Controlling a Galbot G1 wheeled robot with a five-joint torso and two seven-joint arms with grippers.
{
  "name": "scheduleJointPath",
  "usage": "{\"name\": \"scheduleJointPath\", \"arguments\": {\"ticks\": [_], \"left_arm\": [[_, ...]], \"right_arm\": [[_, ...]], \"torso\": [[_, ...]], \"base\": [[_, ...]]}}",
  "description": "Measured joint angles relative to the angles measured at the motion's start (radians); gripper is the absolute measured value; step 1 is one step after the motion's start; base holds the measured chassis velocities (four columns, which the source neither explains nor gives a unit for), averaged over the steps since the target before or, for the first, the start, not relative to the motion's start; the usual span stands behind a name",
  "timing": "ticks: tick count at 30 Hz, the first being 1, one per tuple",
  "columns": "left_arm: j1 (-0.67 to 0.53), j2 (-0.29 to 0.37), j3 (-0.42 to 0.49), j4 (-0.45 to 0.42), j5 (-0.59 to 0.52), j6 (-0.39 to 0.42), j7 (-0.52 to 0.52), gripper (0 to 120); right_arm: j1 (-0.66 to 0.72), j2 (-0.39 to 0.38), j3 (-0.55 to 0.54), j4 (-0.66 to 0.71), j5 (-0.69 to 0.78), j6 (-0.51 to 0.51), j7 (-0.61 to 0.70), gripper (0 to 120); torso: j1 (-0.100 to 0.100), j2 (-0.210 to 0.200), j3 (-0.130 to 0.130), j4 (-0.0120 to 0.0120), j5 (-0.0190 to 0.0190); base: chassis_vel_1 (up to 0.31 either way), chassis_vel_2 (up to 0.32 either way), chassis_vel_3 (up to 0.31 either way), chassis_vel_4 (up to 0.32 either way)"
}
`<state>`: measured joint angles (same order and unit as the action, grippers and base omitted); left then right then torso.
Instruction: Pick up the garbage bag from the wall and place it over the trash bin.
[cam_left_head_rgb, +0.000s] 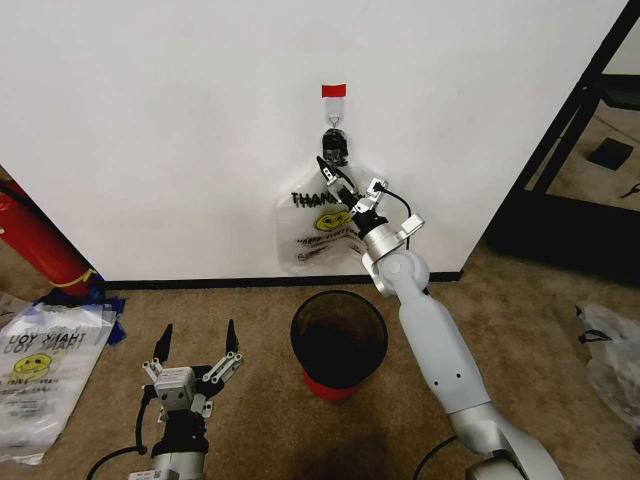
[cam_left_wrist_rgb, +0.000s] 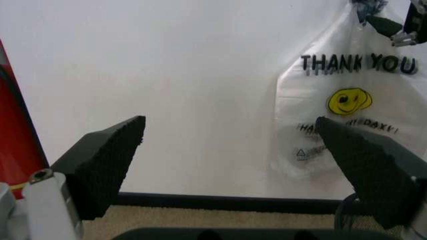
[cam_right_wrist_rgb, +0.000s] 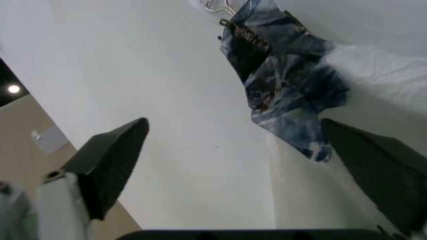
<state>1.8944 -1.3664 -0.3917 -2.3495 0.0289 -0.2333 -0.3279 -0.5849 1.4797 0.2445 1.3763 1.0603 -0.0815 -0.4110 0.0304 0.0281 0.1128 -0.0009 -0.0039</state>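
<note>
Down low on the left, above the carpet and well short of the wall (cam_left_head_rgb: 150, 120), left gripper (cam_left_head_rgb: 197, 360) parked, fingers spread wide and holding nothing. Farther right, garbage bag (cam_left_head_rgb: 318, 232) hanging flat against the wall, bunched dark-blue handles (cam_right_wrist_rgb: 283, 85) looped over a metal hook (cam_left_head_rgb: 334, 122) just under a red tape strip (cam_left_head_rgb: 333, 91). Right gripper (cam_left_head_rgb: 362, 195) raised to the bag's upper right edge, just below the handles, fingers wide apart and closed on nothing yet. To do this step well: slide in until the gathered handle bunch sits between the fingers, pinch there rather than on the thin lower film, then lift up and away so the loops clear the hook without tearing. Straight below, trash bin (cam_left_head_rgb: 339, 340) standing open-mouthed on the carpet, near the baseboard. Around: a red cylinder (cam_left_head_rgb: 35, 235) leaning at far left, spare flat bags (cam_left_head_rgb: 45, 370) on the floor beside it, another crumpled bag (cam_left_head_rgb: 610, 350) at far right, dark shelving (cam_left_head_rgb: 590, 150) beyond the wall corner. Nothing between gripper and handles; only the hook likely to snag.
</note>
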Motion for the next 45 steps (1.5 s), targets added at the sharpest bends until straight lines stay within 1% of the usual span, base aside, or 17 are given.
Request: {"name": "scheduleJointPath", "arguments": {"ticks": [1,5,6,7,8,10,14,15,22,23,24,25,26,39,45], "left_arm": [[0.0,0.0,0.0,0.0,0.0,0.0,0.0,100],[-0.001,0.001,0.0,-0.004,-0.001,0.0,0.0,100],[-0.001,0.001,0.0,-0.004,-0.001,0.0,0.0,100],[-0.001,0.001,0.0,-0.005,-0.001,0.0,0.0,100],[-0.001,0.001,0.0,-0.007,-0.001,0.0,0.0,100],[0.0,0.001,-0.001,-0.011,-0.002,0.0,0.0,100],[0.0,0.001,-0.002,-0.017,-0.004,0.001,0.0,100],[0.0,0.001,-0.002,-0.017,-0.004,0.001,0.0,100],[0.001,0.0,0.001,-0.021,-0.004,0.001,0.0,100],[0.001,0.0,0.001,-0.021,-0.004,0.001,0.0,100],[0.001,0.0,0.002,-0.022,-0.004,0.001,0.0,100],[0.001,0.0,0.002,-0.022,-0.004,0.001,-0.001,100],[0.001,0.0,0.002,-0.022,-0.004,0.001,-0.001,100],[0.001,0.002,0.0,-0.028,-0.007,0.002,-0.002,100],[-0.001,0.002,0.008,-0.028,-0.007,0.001,-0.003,100]], "right_arm": [[0.0,-0.001,0.001,0.0,0.001,-0.002,0.001,88],[0.006,-0.001,0.002,-0.008,0.002,-0.007,0.01,72],[0.006,-0.001,0.002,-0.008,0.002,-0.007,0.01,72],[0.008,0.0,0.003,-0.009,0.002,-0.007,0.011,69],[0.01,0.0,0.003,-0.012,0.002,-0.007,0.013,64],[0.012,0.001,0.003,-0.016,0.002,-0.007,0.014,57],[0.011,0.002,0.003,-0.012,0.002,-0.007,0.02,39],[0.011,0.002,0.003,-0.012,0.002,-0.007,0.02,39],[0.005,0.0,0.003,-0.004,-0.005,-0.004,0.026,12],[0.005,0.0,0.003,-0.004,-0.005,-0.004,0.026,12],[0.004,-0.001,0.003,-0.002,-0.005,-0.004,0.027,9],[0.003,-0.001,0.003,-0.001,-0.005,-0.003,0.029,2],[0.003,-0.002,0.003,-0.001,-0.005,-0.003,0.031,0],[-0.003,-0.007,0.011,0.01,-0.002,0.0,0.044,0],[-0.071,-0.029,0.021,0.071,-0.008,0.0,0.048,0]], "torso": [[0.0,0.0,0.0,0.0,0.0],[0.0,0.0,0.0,0.0,0.0],[0.0,0.0,0.0,0.0,0.0],[0.0,0.0,0.0,0.0,0.0],[0.0,0.0,0.0,0.0,0.0],[0.0,0.0,0.0,0.0,0.0],[0.0,0.0,0.0,0.0,0.0],[0.0,0.0,0.0,0.0,0.0],[0.0,0.0,0.0,0.0,0.0],[0.0,0.0,0.0,0.0,0.0],[0.0,0.0,0.0,0.0,0.0],[0.0,0.0,0.0,0.0,0.0],[0.0,0.0,0.0,0.0,0.0],[0.0,0.0,0.0,0.0001,0.0],[0.0,0.0,0.0,0.0,0.0]], "base": [[0.0,0.0,0.0,0.0],[0.0,0.0,0.0,0.0],[0.0,0.0,0.0,0.0],[0.0,0.0,0.0,0.0],[0.0,0.0,0.0,0.0],[0.0,0.0,0.0,0.0],[0.0,0.0,0.0,0.0],[0.0,0.0,0.0,0.0],[0.0,0.0,0.0,0.0],[0.0,0.0,0.0,0.0],[0.0,0.0,0.0,0.0],[0.0,0.0,0.0,0.0],[0.0,0.0,0.0,0.0],[0.0,0.0,0.0,0.0],[0.0,0.0,0.0,0.0]]}}
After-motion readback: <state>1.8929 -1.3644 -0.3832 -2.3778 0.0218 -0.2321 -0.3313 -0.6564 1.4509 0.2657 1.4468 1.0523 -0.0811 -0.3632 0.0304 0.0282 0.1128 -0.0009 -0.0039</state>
